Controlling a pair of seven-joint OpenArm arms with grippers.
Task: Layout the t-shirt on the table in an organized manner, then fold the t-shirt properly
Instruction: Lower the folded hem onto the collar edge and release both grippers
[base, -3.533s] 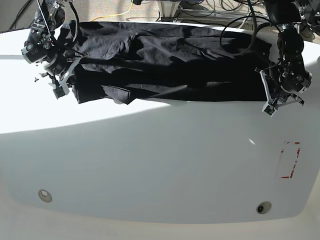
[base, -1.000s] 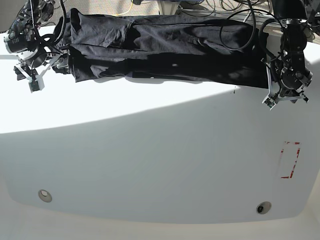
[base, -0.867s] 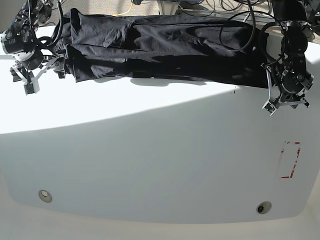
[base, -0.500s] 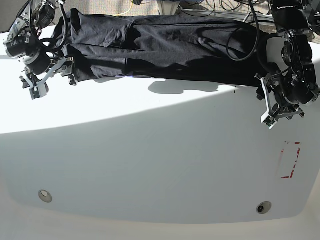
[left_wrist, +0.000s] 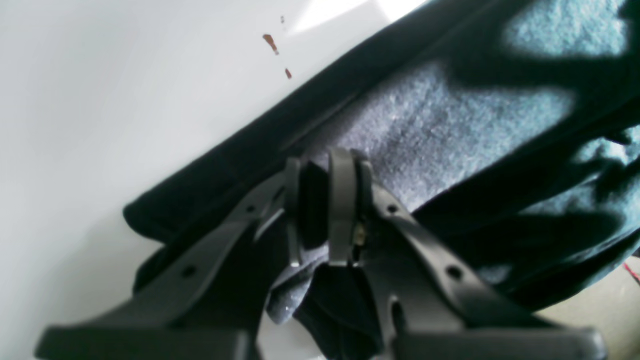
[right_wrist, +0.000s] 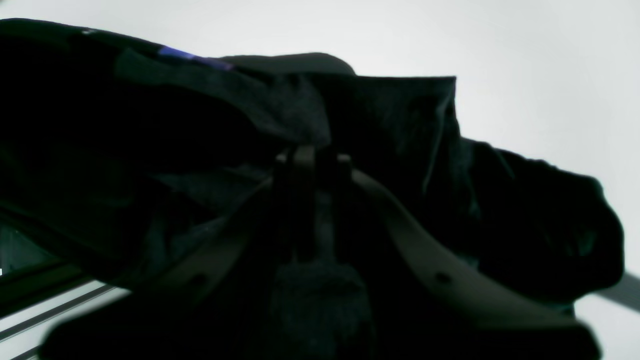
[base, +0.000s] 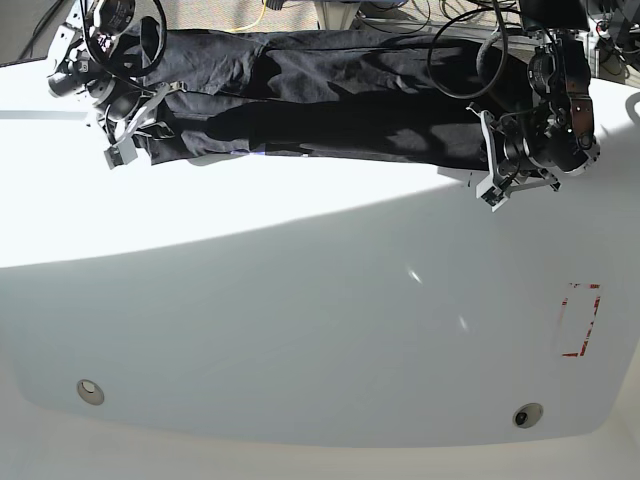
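Spanning the top of the base frame, the t-shirt (base: 320, 95) lies as a long black band on the far part of the table (base: 300, 330), with the right gripper (base: 128, 140) at its upper-left end and the left gripper (base: 497, 180) at its upper-right end; jaw detail is too small to read there. Left wrist view fills that in: left gripper (left_wrist: 320, 210) pinched onto a fold of the t-shirt (left_wrist: 450, 125), the hem running diagonally to the upper right, white table (left_wrist: 100, 100) at left. Right wrist view is very dark, but the right gripper (right_wrist: 310, 200) looks clenched on bunched t-shirt (right_wrist: 400, 140) cloth at frame centre, table (right_wrist: 500, 40) behind.
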